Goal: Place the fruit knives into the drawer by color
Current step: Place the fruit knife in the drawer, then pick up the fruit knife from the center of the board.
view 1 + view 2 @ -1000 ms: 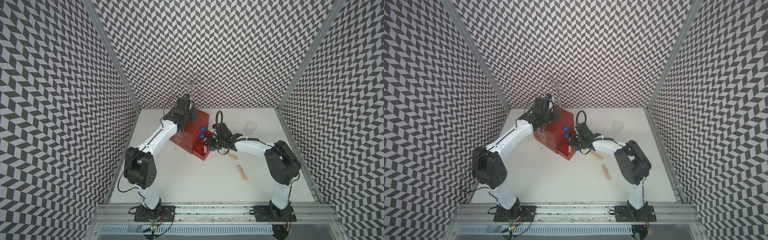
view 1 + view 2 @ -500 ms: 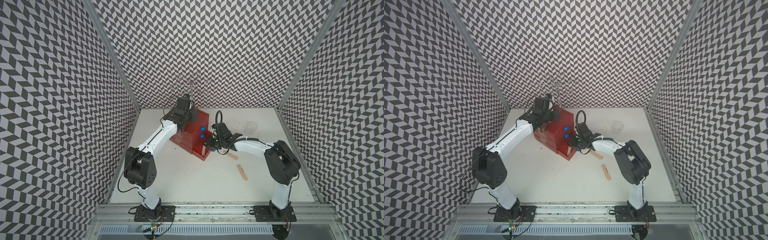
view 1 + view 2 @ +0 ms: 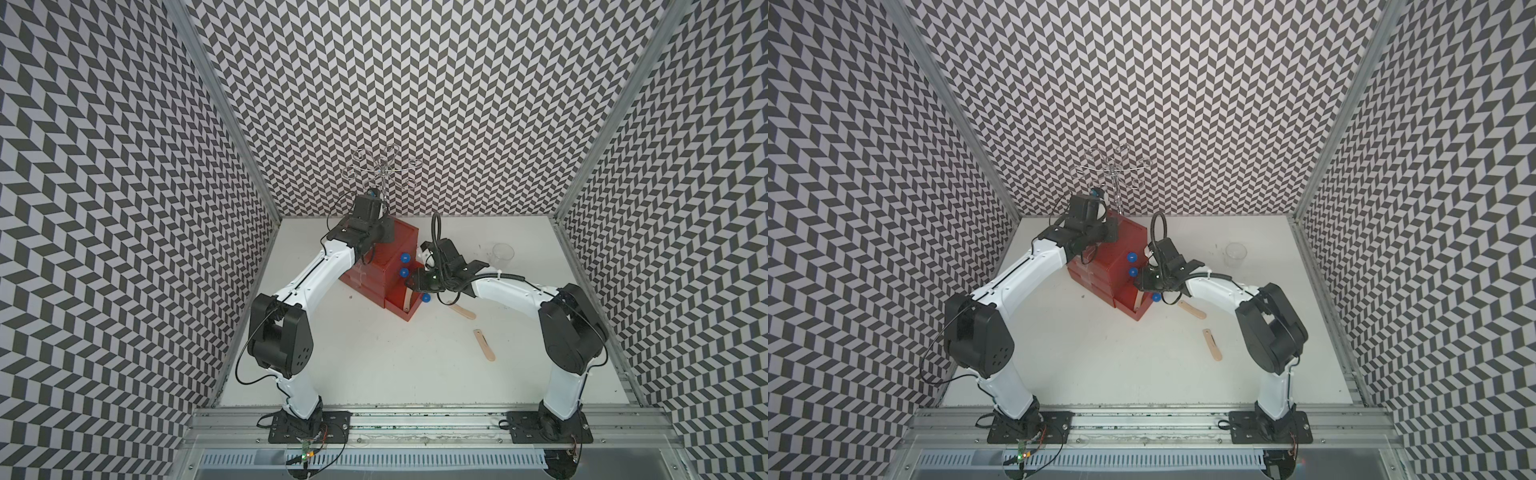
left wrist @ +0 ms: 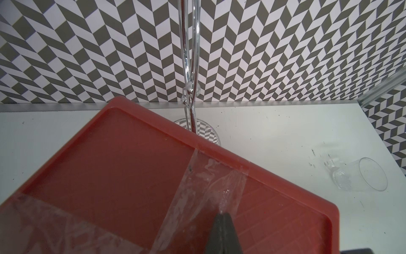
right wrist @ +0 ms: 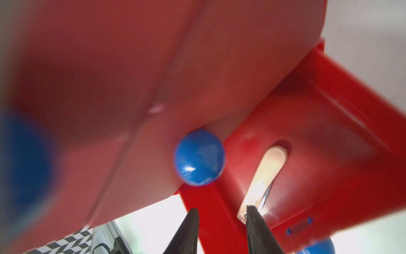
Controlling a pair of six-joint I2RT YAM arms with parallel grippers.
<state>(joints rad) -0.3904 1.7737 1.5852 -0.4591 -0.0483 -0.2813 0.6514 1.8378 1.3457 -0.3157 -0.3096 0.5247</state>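
The red drawer (image 3: 384, 259) cabinet stands at the back middle, its lowest drawer (image 3: 404, 305) pulled out. One peach-pink fruit knife (image 5: 263, 176) lies inside that open drawer (image 5: 312, 154). My right gripper (image 5: 222, 211) hovers over it, open, jaws straddling the drawer's wall, one fingertip (image 5: 250, 210) right by the knife's end. Two more peach-pink knives (image 3: 464, 311) (image 3: 484, 344) lie on the table to the right. My left gripper (image 4: 223, 214) is shut, its tip resting on the taped top of the cabinet (image 4: 131, 165).
A clear plastic cup (image 3: 503, 254) stands at the back right. A chrome wire stand (image 3: 380, 170) rises behind the cabinet. Two blue knobs (image 3: 405, 257) (image 3: 403, 273) mark the shut upper drawers. Patterned walls close in three sides.
My right gripper's jaws have spread apart over the open bottom drawer, and the peach-pink knife now lies loose inside it. The left arm has stayed put.
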